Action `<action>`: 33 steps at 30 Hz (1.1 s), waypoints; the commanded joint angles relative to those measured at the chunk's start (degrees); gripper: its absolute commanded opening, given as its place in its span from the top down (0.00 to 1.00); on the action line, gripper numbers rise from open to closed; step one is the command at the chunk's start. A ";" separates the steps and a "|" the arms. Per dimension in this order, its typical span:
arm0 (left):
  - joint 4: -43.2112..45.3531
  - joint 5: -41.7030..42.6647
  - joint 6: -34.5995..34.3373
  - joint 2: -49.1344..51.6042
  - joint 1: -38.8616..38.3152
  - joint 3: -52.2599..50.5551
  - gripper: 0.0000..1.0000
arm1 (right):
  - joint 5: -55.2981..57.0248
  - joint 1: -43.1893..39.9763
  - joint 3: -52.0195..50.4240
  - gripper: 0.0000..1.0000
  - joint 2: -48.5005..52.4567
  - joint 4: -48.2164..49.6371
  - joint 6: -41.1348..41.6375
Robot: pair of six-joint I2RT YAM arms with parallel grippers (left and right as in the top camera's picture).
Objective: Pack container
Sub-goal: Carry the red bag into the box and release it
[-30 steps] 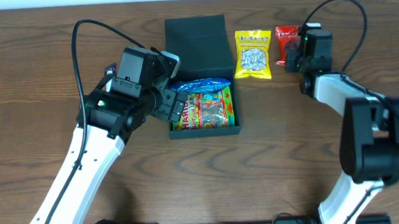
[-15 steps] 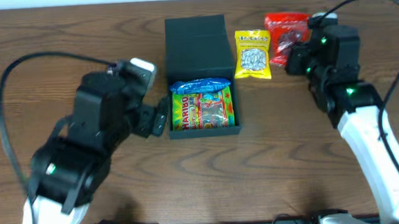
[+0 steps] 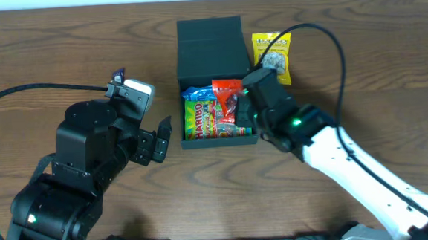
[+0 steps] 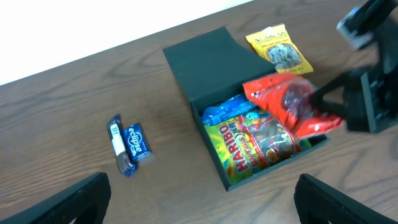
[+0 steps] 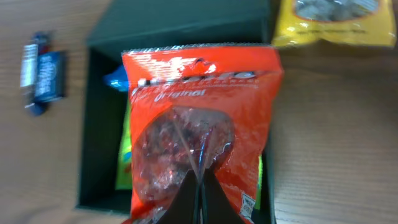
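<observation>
yellow packet [image 5: 329, 18] cut by top edge, red packet [image 5: 199, 124] hiding most of green sweets bag [image 5: 124, 168]

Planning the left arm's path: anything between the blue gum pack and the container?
No. The left wrist view shows only bare table between the blue gum pack and the container.

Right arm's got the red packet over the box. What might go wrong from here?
The red packet hangs tilted near the container's right wall; released here, it may catch the rim. The Haribo bag already covers the container floor, so stacked packets might keep the lid from closing.
</observation>
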 commanded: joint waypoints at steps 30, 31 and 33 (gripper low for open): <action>-0.13 -0.39 -0.20 -0.02 0.07 0.68 0.05 | 5.84 2.64 0.20 0.42 9.42 4.52 0.37; -0.13 -0.39 -0.20 -0.02 0.07 0.68 0.05 | 6.34 2.62 0.20 0.42 7.02 5.03 -0.66; -0.13 -0.42 -0.20 0.00 0.07 0.68 0.05 | 11.50 2.36 0.20 0.40 2.62 6.73 -1.33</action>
